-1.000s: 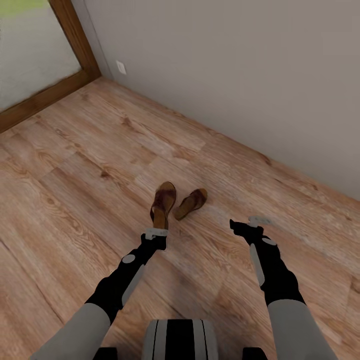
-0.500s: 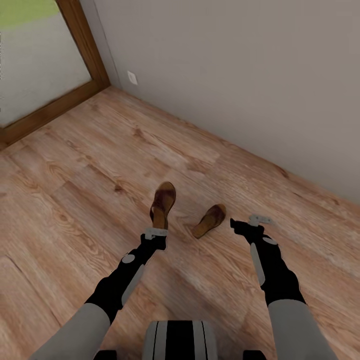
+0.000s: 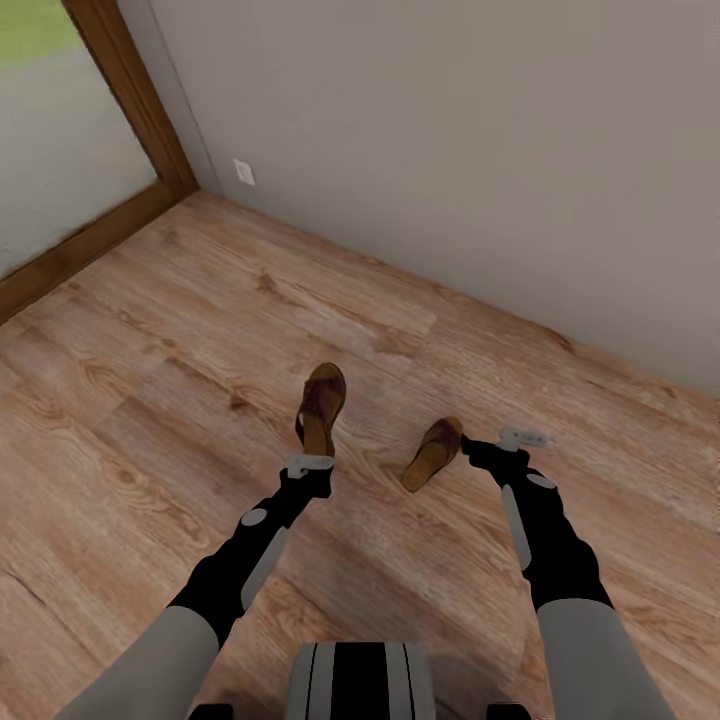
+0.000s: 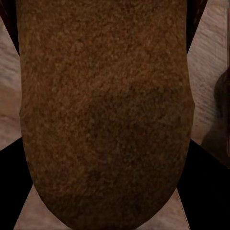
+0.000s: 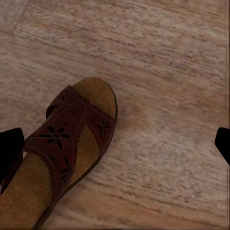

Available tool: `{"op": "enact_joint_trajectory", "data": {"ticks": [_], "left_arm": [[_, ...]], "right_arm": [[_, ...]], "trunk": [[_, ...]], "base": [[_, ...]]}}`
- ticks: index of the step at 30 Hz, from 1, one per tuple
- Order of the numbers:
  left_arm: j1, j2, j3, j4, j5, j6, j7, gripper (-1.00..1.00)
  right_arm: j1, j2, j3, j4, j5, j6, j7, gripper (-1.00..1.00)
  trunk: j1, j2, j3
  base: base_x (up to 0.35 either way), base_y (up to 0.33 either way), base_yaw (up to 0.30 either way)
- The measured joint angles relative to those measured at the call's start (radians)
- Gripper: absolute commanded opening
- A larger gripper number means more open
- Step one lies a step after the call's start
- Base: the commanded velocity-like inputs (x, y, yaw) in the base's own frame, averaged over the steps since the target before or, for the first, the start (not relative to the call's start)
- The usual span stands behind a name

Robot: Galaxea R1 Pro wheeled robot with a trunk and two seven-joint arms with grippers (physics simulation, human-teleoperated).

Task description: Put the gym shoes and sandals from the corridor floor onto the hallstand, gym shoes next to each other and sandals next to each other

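Soft even light, faint shadows, slightly blurred renders, left wrist close-up fuzzy

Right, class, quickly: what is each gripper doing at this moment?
Left gripper: shut on a sandal.
Right gripper: open, holding nothing, beside the other sandal.

A home corridor, rendered in simulation: light brown wood-plank floor (image 3: 200,330) with visible grain meets a plain grey wall (image 3: 450,150) running from far left to near right. At far left stands a wood-framed glass door (image 3: 60,150), a white wall socket (image 3: 243,172) just beside it. One brown sandal lies on the planks; another is held in the left gripper.
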State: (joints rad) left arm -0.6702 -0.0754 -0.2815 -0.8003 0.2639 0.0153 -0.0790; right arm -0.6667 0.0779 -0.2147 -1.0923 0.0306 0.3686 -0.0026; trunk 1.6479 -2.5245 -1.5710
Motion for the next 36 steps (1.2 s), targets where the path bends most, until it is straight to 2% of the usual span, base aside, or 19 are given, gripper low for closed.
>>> {"op": "enact_joint_trajectory", "data": {"ticks": [10, 15, 20, 22, 26, 36], "left_arm": [[0.0, 0.006, 0.0, 0.0, 0.002, 0.0, 0.0, -1.0], [0.0, 0.008, -0.001, 0.001, 0.002, 0.03, 0.0, -1.0], [0.0, 0.008, -0.001, 0.001, 0.002, 0.037, -0.001, -1.0], [-0.012, 0.009, 0.008, -0.012, -0.001, 0.031, -0.001, -1.0], [-0.019, 0.009, 0.008, -0.035, -0.002, 0.031, -0.001, -1.0], [0.03, 0.032, 0.008, -0.053, -0.002, 0.032, -0.002, -1.0]], "right_arm": [[0.0, -0.001, -0.001, 0.0, 0.0, 0.0, 0.0, 1.0], [0.0, -0.001, 0.0, 0.0, 0.0, 0.002, 0.0, 1.0], [0.0, -0.001, -0.001, 0.002, 0.0, 0.002, 0.0, 1.0], [-0.011, 0.01, -0.012, -0.009, 0.01, 0.011, 0.009, 1.0], [-0.034, 0.01, -0.018, -0.031, 0.01, 0.01, 0.01, 1.0], [-0.078, 0.009, -0.016, 0.002, 0.01, 0.009, 0.006, 1.0]], "trunk": [[0.0, 0.0, 0.009], [-0.002, 0.001, 0.033], [-0.005, 0.002, 0.055], [-0.005, 0.002, 0.055], [-0.005, 0.002, 0.055], [-0.005, 0.002, 0.055]], "base": [[0.0, 0.008, -0.251], [0.0, 0.0, -0.226], [0.0, 0.0, -0.042], [0.0, 0.0, 0.0], [0.0, 0.0, 0.0], [0.009, 0.008, 0.0]]}}
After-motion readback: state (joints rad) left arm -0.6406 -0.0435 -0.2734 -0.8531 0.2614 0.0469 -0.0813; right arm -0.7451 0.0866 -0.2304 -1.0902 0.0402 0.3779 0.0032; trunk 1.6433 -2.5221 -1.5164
